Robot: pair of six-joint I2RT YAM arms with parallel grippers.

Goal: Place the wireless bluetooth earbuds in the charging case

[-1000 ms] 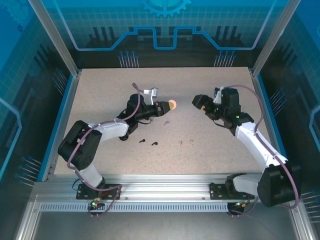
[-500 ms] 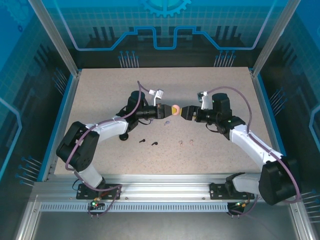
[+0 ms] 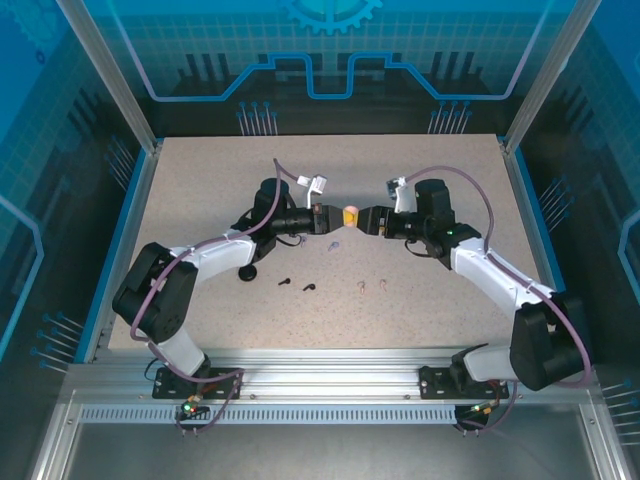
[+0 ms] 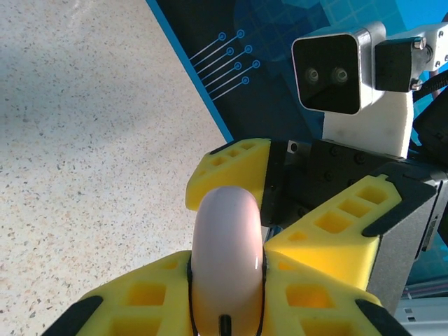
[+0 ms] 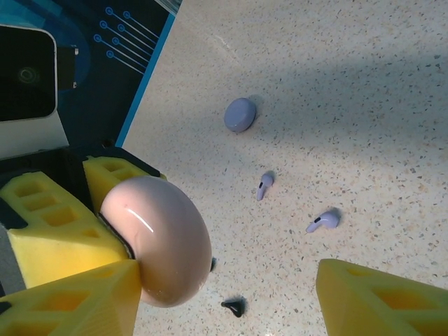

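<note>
My left gripper [image 3: 336,216] is shut on a pale pink round charging case [image 3: 350,215], held closed and edge-on above the table middle; its yellow fingers [image 4: 143,301] clamp the case [image 4: 225,252]. My right gripper [image 3: 367,219] faces it, open, its fingers [image 5: 66,301] astride the case [image 5: 164,238], one touching or nearly touching it. On the table lie two lilac earbuds [image 5: 263,185] [image 5: 323,221], two black earbuds [image 3: 284,282] [image 3: 309,288] and two pale pink earbuds [image 3: 361,286] [image 3: 383,285]. One black earbud [image 5: 233,306] shows under the case.
A lilac round case [image 5: 240,114] lies on the speckled table [image 3: 200,180] beyond the lilac earbuds. A dark round case [image 3: 246,273] sits under my left forearm. Blue rails [image 3: 118,240] edge the table.
My right gripper has swung left from the right side and closed the gap to the pink case. My left gripper has pushed the case slightly right and turned it.
</note>
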